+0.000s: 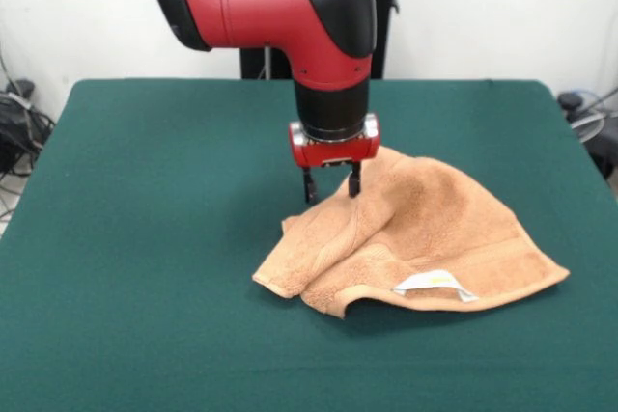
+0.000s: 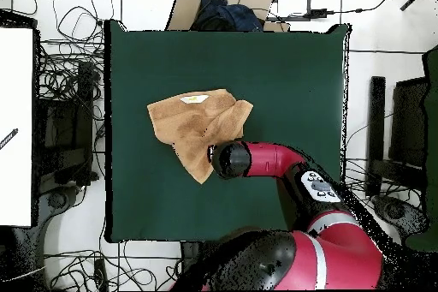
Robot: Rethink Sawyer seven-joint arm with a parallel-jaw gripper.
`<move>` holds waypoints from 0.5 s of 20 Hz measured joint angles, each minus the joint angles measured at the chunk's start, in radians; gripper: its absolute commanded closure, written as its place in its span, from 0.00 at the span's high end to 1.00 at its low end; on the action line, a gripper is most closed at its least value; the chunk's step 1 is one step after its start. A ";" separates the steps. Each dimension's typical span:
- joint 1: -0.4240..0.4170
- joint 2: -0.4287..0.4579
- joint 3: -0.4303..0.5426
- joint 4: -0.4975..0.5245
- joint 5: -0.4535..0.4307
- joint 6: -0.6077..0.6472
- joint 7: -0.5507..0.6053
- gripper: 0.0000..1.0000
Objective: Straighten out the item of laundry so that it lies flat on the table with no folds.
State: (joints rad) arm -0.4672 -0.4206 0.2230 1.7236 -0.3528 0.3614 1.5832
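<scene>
The orange-tan towel [image 1: 435, 229] lies crumpled on the green table [image 1: 145, 238], right of centre, with folds along its left side and one edge curled under. Its white label [image 1: 435, 284] shows at the near edge. My gripper [image 1: 331, 185] stands low over the towel's far left corner. Its fingers are apart, one on each side of a raised fold, with the tips at the cloth. In the overhead view the towel [image 2: 192, 122] lies at the table's [image 2: 282, 74] middle left, and the arm's head [image 2: 229, 158] hides the gripper.
Cables and equipment lie on the floor around the table [image 2: 64, 92]. A box with dark cloth [image 2: 224, 6] stands past the table's far edge in the overhead view. The arm [image 2: 282, 164] reaches in across the table's lower right part.
</scene>
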 measured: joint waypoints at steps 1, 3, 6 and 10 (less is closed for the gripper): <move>0.000 0.000 0.000 0.000 0.000 0.000 0.000 1.00; 0.000 0.000 0.000 0.000 0.000 0.000 0.000 1.00; 0.000 0.001 0.000 -0.002 0.000 0.000 0.000 0.00; 0.000 0.001 -0.005 -0.005 0.000 0.000 0.000 0.00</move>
State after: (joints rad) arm -0.4671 -0.4198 0.2184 1.7181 -0.3526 0.3612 1.5832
